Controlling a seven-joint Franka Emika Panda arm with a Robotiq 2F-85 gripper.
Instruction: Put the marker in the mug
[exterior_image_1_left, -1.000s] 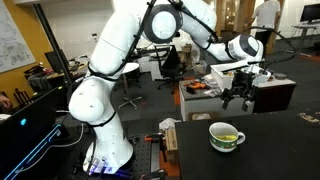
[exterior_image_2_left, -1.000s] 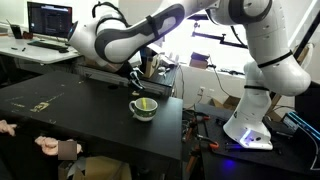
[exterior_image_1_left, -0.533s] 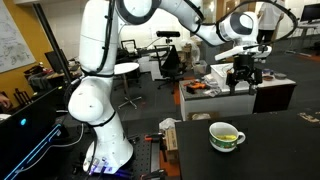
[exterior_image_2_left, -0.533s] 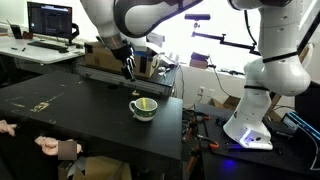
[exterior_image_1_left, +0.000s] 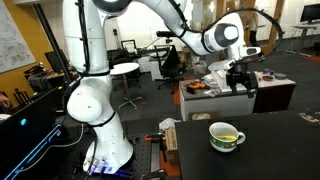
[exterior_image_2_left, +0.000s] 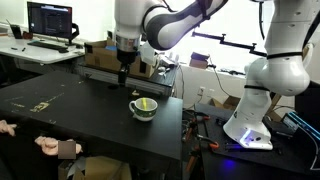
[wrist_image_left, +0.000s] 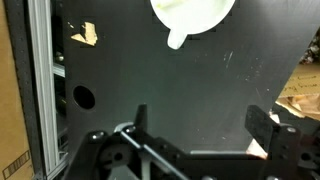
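The marker (exterior_image_1_left: 230, 137) lies inside the mug (exterior_image_1_left: 225, 146), its long axis roughly left to right; which end is the tip is unclear. The gripper (wrist_image_left: 200, 125) hangs above, jaws wide and empty.

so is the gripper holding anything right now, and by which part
Nothing is held: the gripper is open and empty, and the bright yellow marker lies in the white, green-patterned mug.

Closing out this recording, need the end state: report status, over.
Gripper high, jaws open, empty. Marker lies inside mug. Nothing in the way.
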